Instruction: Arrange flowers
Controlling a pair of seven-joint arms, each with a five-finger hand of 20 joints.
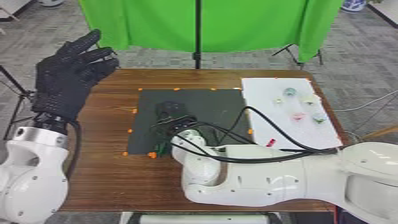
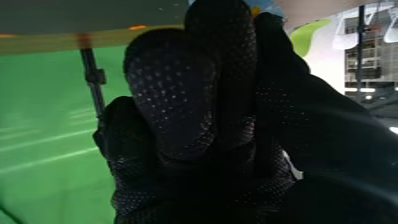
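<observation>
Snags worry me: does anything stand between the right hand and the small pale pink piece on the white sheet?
In the head view, a black cable loop arches between the right hand and the pink piece.

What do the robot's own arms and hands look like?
Both arms, left and right, have smooth, rounded white shells with small dark screw spots. The left hand and right hand wear black fabric gloves, the right one speckled with pale dots. Black cables loop over the right arm.
</observation>
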